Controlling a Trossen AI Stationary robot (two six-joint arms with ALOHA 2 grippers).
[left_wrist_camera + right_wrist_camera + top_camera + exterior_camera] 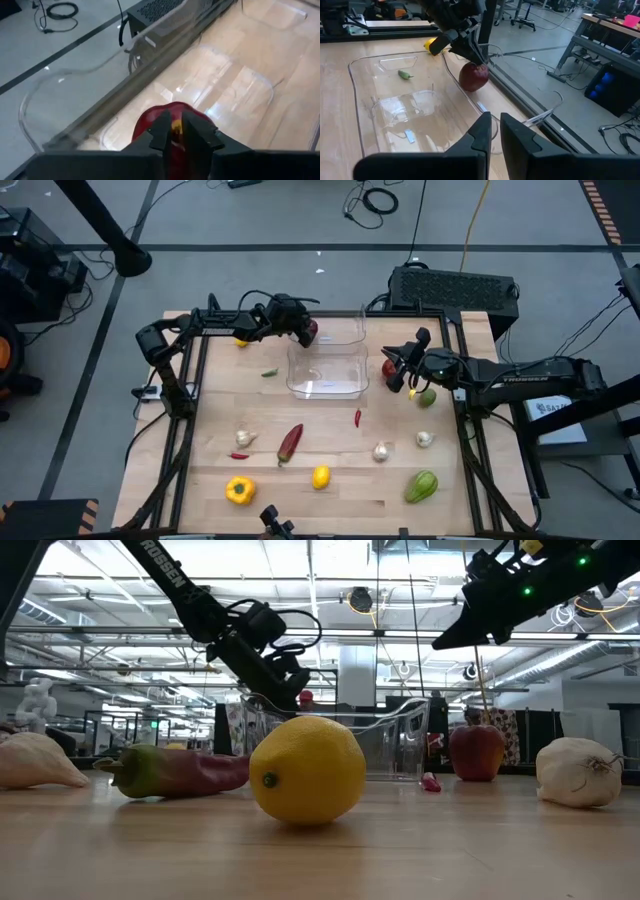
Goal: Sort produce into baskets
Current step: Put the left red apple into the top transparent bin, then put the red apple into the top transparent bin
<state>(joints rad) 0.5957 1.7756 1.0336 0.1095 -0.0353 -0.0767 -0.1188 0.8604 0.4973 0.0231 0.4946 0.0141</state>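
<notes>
A red apple (473, 77) hangs over the far left part of the far clear basket (340, 328), with my left gripper (476, 60) shut on it from above. A second clear basket (325, 375) stands just in front of it. My right gripper (402, 377) hovers shut and holds nothing, right of the baskets, above another red apple (388, 366) that rests on the table. More produce lies on the near half of the table: a lemon (320, 477), a yellow pepper (239, 490), a dark red pepper (289, 442) and a green squash (421, 486). My left gripper pinches the apple at its top, by the stem (176, 127), between its two fingertips. The fingers slant down from the table's left. The apple hangs below the fingertips, clear of the basket floor (235, 95).
Garlic bulbs (380, 451) (424, 439) (245, 438), red chillies (357, 418) (239, 455) and a green chilli (268, 372) lie scattered on the wood. A lemon (240, 340) sits behind the left arm. A green fruit (426, 397) lies under the right arm. A black box (455, 288) stands beyond the far edge.
</notes>
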